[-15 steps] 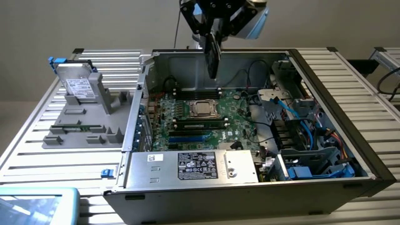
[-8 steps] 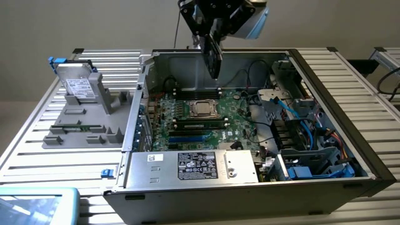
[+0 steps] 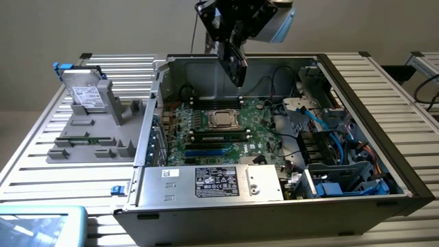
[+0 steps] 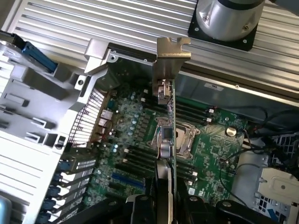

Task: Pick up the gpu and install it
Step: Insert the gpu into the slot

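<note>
Gpu point(image 3: 233, 64): thin flat dark expansion card with silver metal end bracket point(image 4: 173, 53)
Where: in the air over open black computer case point(image 3: 274, 224), above large green motherboard point(image 3: 205, 136), not touching it
Long axis: roughly level; bracket end farthest from tool
Card faces: edge-on in wrist view
Tool point(image 3: 227, 41): clamped on gpu's body, away from bracket end
Table point(image 3: 384, 82): ribbed silver metal, carries case

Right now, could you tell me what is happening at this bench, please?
The robot arm's gripper is clamped on the gpu, holding it in the air above the open computer case. The card hangs over the motherboard and is not yet seated in a slot. At the exterior view's left, a hard drive sits in a grey fixture beside the case.
</note>
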Motion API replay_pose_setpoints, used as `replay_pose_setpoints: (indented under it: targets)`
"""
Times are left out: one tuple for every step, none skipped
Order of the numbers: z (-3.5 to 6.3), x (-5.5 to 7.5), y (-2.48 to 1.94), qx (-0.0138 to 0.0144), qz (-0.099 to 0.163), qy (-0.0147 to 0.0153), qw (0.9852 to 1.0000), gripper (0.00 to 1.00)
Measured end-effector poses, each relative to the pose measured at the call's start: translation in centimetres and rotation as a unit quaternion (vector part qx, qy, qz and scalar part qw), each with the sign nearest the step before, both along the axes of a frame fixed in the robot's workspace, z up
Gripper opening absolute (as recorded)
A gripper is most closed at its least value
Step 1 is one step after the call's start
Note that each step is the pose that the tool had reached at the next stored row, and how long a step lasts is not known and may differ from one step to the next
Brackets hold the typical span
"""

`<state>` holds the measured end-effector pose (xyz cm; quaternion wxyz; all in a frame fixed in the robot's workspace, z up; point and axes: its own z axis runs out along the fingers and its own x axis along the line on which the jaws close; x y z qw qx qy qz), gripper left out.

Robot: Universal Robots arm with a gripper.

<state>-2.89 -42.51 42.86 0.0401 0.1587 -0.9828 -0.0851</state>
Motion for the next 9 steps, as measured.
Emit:
replay_pose_setpoints:
  targets:
    - [-0.01, 0.0, 0.0, 0.0, 0.01, -0.0004, 1.0, 0.28]
    - [-0.02, 0.0, 0.0, -0.0001, 0.018, -0.0009, 0.9998, 0.28]
    - [-0.03, 0.0, 0.0, 0.0, 0.028, -0.0015, 0.9996, 0.28]
    - [-0.03, 0.0, 0.0, 0.0, 0.036, -0.0022, 0.9993, 0.28]
    - [-0.04, 0.0, 0.0, 0.0, 0.046, -0.003, 0.9989, 0.28]
    - [-0.04, 0.0, 0.0, 0.0, 0.055, -0.0038, 0.9985, 0.28]
    - [-0.04, 0.0, 0.0, 0.0, 0.064, -0.005, 0.9979, 0.28]
    - [-0.04, 0.01, 0.0, 0.0, 0.073, -0.0064, 0.9973, 0.28]
    - [-0.05, 0.01, 0.0, 0.0001, 0.082, -0.0072, 0.9966, 0.28]
